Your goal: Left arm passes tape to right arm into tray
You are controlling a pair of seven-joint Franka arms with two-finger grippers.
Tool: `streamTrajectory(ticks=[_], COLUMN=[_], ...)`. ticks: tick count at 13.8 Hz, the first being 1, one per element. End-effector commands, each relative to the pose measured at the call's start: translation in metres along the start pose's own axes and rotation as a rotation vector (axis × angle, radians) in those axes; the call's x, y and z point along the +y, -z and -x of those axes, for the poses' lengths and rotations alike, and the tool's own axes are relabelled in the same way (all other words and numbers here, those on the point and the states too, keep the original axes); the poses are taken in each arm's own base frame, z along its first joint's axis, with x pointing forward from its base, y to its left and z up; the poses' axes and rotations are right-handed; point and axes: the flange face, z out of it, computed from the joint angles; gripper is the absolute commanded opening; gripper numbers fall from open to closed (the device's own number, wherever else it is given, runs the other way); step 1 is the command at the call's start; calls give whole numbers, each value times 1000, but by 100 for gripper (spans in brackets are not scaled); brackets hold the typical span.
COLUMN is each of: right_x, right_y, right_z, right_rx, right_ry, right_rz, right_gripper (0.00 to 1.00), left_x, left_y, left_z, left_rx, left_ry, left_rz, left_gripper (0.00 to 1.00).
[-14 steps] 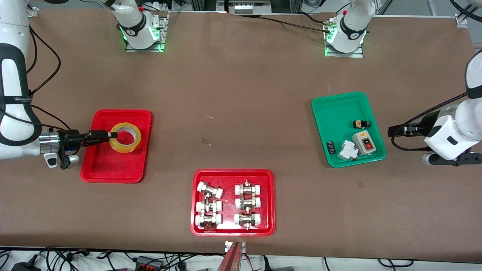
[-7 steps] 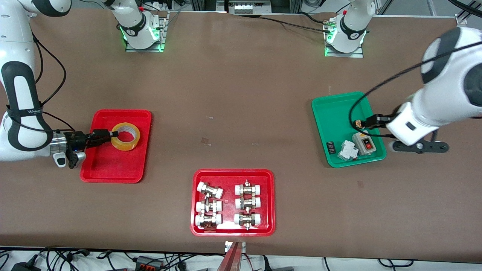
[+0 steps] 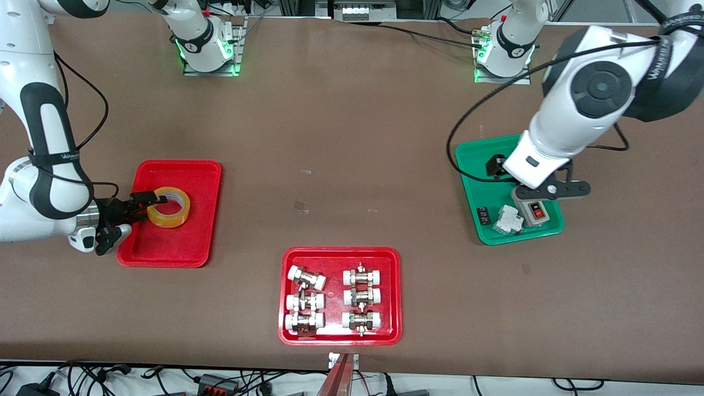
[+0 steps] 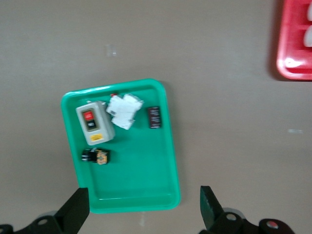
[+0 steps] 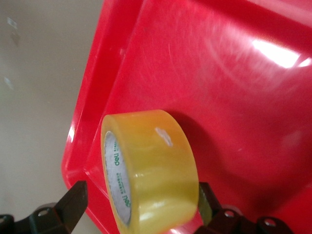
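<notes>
The tape (image 3: 179, 212) is a yellow roll that lies in the plain red tray (image 3: 165, 247) toward the right arm's end of the table. My right gripper (image 3: 144, 206) reaches in over the tray's rim and is open. In the right wrist view the tape (image 5: 156, 165) sits tilted between the spread fingers of my right gripper (image 5: 141, 204), against one finger and apart from the other, over the tray floor (image 5: 219, 73). My left gripper (image 3: 493, 165) is open and empty in the air above the green tray (image 3: 484, 151).
The green tray (image 4: 141, 165) holds a grey switch box (image 4: 94, 123), a white part (image 4: 124, 109) and small black parts. A red tray of white-capped metal fittings (image 3: 333, 258) stands near the front edge at mid-table; its corner shows in the left wrist view (image 4: 292, 58).
The right gripper and the tape have shifted toward the right arm's end of the table within the red tray. The left arm has swung in from the table's end to above the green tray.
</notes>
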Motion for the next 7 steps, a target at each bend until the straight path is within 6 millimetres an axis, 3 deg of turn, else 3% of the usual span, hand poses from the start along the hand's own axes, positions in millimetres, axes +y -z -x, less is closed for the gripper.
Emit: streamTrajectory(ticks=[1,4,6,7], right_x=[-36,-51,-92,-118], right_y=[43,71,107,126], right_z=[-11,-11,-16,-16], right_rx=[0,19,17,27], right_ry=[63,65,-5,-52], right_rz=[129,185,281,332], right_gripper=[100,100,100,100], left_x=[9,6,-8,-32], left_y=[13,25,27,26], left_z=[-20,-30,-33,-39], left_rx=[-10,-39,-73,-104], left_ry=[-27,-189,-171,-133], left_rz=[-73,-160,-139,-115], left_gripper=[100,100,100,100])
